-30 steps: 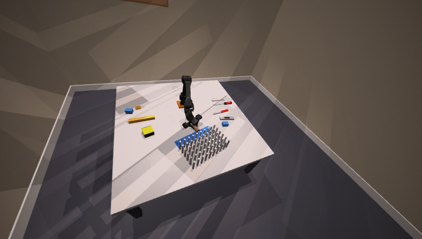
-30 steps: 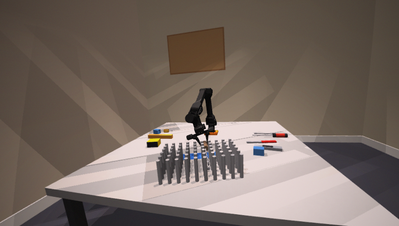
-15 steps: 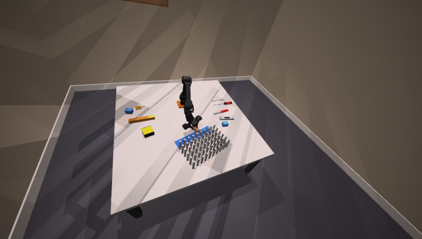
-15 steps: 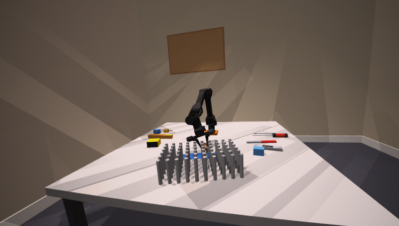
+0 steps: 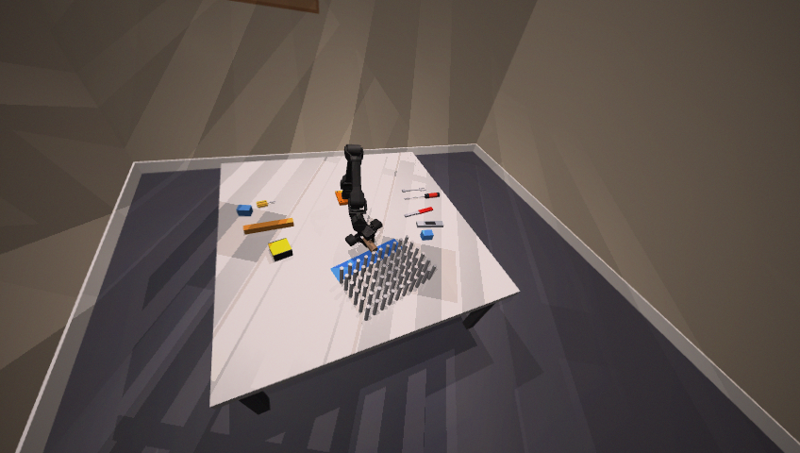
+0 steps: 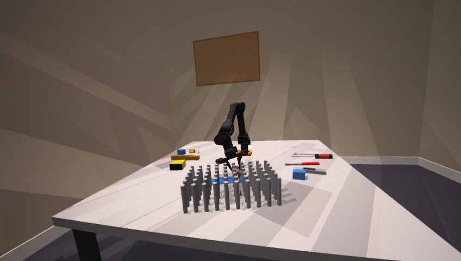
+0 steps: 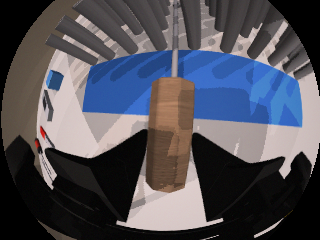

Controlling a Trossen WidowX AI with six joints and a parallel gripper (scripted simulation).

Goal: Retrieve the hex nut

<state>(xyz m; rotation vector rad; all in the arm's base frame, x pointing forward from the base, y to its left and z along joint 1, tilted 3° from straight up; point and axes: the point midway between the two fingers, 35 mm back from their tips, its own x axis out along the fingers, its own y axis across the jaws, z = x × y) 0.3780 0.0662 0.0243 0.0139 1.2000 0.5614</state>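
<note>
My gripper point(image 7: 170, 135) is shut on the wooden handle point(image 7: 172, 110) point(image 5: 369, 243) point(image 6: 237, 171) of a tool, just in front of the blue taped strip point(image 7: 225, 100) point(image 5: 338, 271) point(image 6: 217, 180). The tool's thin metal shaft point(image 7: 175, 62) runs from the handle over the strip and in between the standing grey spacers point(image 5: 366, 311) point(image 6: 226, 197) point(image 7: 235, 27). The spacers in view stand upright. In the exterior view a small metallic bit point(image 6: 240, 193) shows low among them; whether it is the tool's tip or the nut, I cannot tell. I cannot make out the hex nut for certain.
Right of the field in the top view lie a blue block point(image 5: 426, 234), a grey tool point(image 5: 429, 224), a red-handled tool point(image 5: 425, 210) and a screwdriver point(image 5: 431, 194). At left are a yellow-black block point(image 5: 280, 247), an orange bar point(image 5: 269, 226) and another blue block point(image 5: 244, 209).
</note>
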